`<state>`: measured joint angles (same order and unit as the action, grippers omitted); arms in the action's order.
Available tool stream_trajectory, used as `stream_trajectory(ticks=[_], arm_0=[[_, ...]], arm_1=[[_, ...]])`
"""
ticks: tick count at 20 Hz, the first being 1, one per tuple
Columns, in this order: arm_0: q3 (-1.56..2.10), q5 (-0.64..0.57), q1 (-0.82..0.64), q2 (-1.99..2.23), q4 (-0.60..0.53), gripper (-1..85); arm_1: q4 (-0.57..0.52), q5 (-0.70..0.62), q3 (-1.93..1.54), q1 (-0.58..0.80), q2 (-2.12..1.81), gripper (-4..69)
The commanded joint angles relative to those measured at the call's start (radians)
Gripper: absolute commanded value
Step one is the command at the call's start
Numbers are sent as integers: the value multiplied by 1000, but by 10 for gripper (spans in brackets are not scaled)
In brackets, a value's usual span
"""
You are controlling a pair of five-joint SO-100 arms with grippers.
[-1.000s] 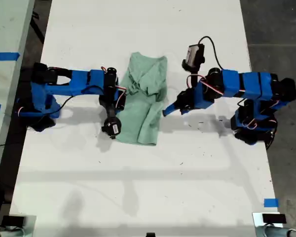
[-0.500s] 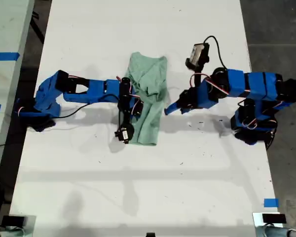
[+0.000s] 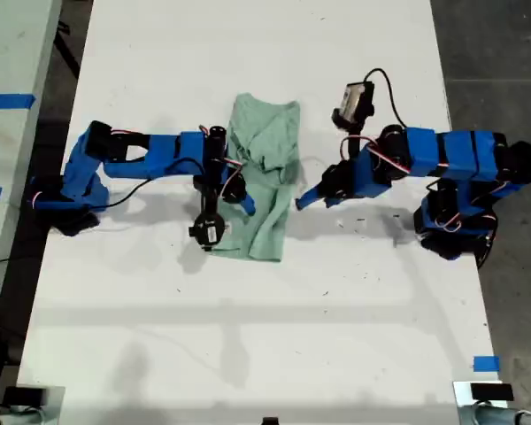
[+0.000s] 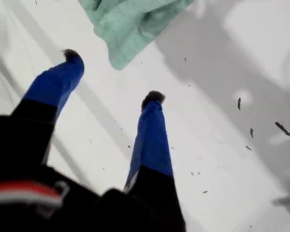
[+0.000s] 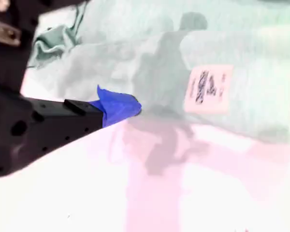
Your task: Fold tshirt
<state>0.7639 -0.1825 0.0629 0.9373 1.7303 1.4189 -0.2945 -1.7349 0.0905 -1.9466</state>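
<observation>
The pale green tshirt lies crumpled in a long strip on the white table, mid-table in the exterior view. My first gripper reaches in from the exterior view's right and stops just off the cloth's edge. It is open with nothing between its fingers, and a tshirt corner lies just ahead of them. My second gripper comes from the exterior view's left and sits over the shirt's lower part. Only one blue fingertip shows, against the tshirt near a white tag.
The table's long edges run close behind both arm bases. A strip of blue tape marks the exterior view's lower right, and another strip of tape lies on a neighbouring surface at its left. A cabled camera rides above the first arm.
The second arm reached right across the tshirt's lower part, bunching it narrower, then drew back slightly as the cloth spread out again. The first gripper barely moved.
</observation>
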Motion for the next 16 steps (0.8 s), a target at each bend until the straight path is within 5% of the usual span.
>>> stream_trajectory(ticks=[1, 5, 10, 16], arm_0=[[26, 14, 32, 256, 141, 317], [184, 110, 98, 457, 255, 323], [730, 342, 252, 815, 29, 327], [991, 565, 405, 971, -69, 328]], arm_1=[[-5, 12, 17, -23, -54, 243], [44, 41, 17, -60, -75, 245], [81, 115, -17, -164, -115, 271], [114, 229, -49, -293, -117, 302]])
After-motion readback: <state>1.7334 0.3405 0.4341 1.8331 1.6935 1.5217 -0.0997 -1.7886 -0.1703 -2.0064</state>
